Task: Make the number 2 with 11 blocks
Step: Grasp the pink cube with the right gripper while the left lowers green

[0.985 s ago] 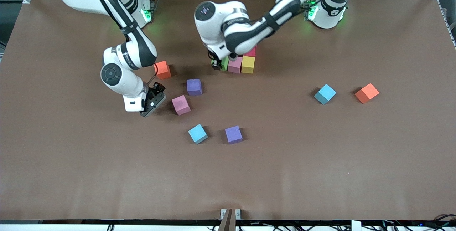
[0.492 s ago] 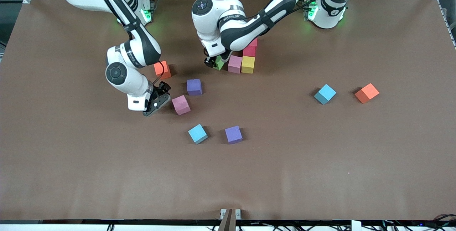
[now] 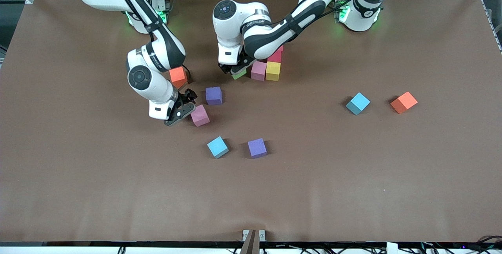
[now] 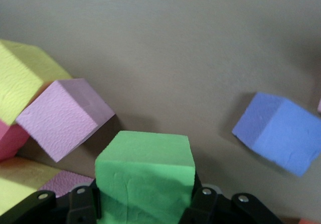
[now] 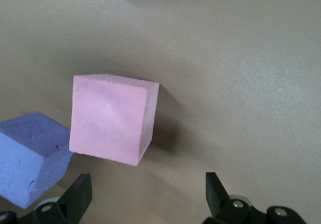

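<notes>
Now, front view: green block [image 3: 237, 75] is to be set flush beside pink one [image 3: 258, 70] of the started 2 [image 3: 270, 66], w/o nudging it. Left wrist: left gripper [image 4: 145, 204] is pinched on green block. Right wrist: right gripper [image 5: 145, 194] is spread wide, angled low by loose pink block [image 5: 111, 118].

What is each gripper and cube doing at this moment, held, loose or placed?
left gripper: shut on green cube.
green cube: held, beside the placed pink cube.
right gripper: open, over the loose pink cube.
purple cube: loose on the table.
yellow cube: placed in the row.
</notes>
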Controlling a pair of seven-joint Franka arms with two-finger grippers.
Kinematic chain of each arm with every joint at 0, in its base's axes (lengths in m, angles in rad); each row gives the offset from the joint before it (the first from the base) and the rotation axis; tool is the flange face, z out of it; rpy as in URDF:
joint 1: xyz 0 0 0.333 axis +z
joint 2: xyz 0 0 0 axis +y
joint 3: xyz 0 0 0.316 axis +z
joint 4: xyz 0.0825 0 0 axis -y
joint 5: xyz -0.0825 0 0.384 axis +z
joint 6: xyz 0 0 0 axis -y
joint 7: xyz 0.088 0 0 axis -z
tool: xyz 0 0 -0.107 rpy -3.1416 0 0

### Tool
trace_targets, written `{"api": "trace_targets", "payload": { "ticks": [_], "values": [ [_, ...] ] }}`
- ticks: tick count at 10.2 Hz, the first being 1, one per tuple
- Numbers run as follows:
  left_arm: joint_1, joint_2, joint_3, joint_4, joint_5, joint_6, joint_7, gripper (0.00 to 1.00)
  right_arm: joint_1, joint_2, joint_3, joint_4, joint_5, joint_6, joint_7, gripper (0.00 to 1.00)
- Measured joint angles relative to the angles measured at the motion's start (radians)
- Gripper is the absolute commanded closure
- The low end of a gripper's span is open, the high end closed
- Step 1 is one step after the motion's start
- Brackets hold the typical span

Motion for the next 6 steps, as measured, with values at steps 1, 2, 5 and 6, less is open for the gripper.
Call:
{"api": "trace_targets", "payload": {
  "ticks": [1,2,5,6],
  "values": [
    [0.007,0.006,0.003,-0.003,0.0,0.018,0.082,1.0,0.0,0.003,-0.001,0.01,0.014,0.0,0.011,0.0],
    [0.02,0.01,0.003,-0.007,0.0,0.032,0.145,1.0,0.0,0.005,-0.001,0.022,0.035,0.0,0.014,0.0],
    [0.061,0.025,0.003,-0.016,-0.01,0.044,0.312,1.0,0.0,0.024,-0.002,0.062,0.135,-0.002,0.017,0.0],
    [0.061,0.029,0.002,-0.024,-0.014,0.047,0.332,1.0,0.0,0.034,-0.004,0.069,0.141,0.0,0.017,0.0]
  ]
}}
